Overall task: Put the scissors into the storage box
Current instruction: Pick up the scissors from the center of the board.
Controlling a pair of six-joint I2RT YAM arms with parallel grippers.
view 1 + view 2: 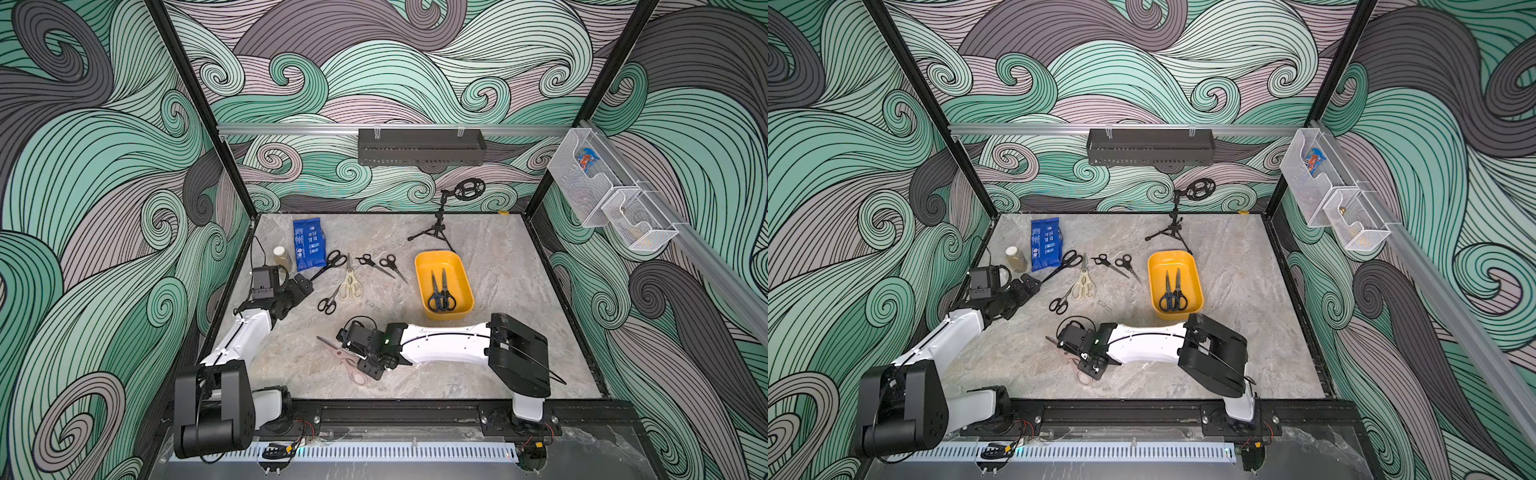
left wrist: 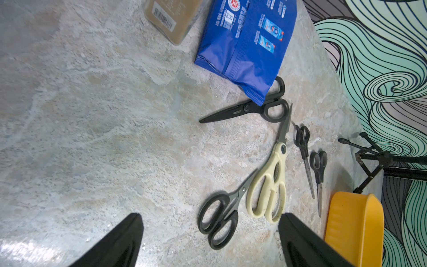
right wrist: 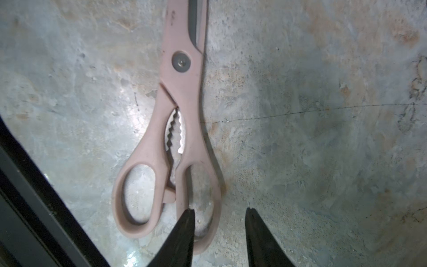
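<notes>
The pink-handled scissors (image 3: 182, 97) lie flat near the table's front. My right gripper (image 3: 220, 209) hangs low over their handles, open, one fingertip (image 3: 188, 222) inside a handle loop and its mate outside the loop's rim; in a top view the right gripper (image 1: 368, 370) covers the handles. The yellow storage box (image 1: 457, 274) holds two black pairs (image 1: 441, 293). Loose on the table lie a large black pair (image 1: 330, 264), a cream pair (image 1: 350, 282) and three small black pairs (image 1: 329, 301) (image 1: 374, 264) (image 1: 392, 266). My left gripper (image 2: 209, 215) stands wide open and empty left of them.
A blue packet (image 1: 308, 243) and a brown jar (image 1: 281, 257) sit at the back left. A small black tripod (image 1: 436, 228) stands behind the box. A dark tray (image 1: 419, 147) hangs on the back wall, white mesh baskets (image 1: 611, 199) on the right wall.
</notes>
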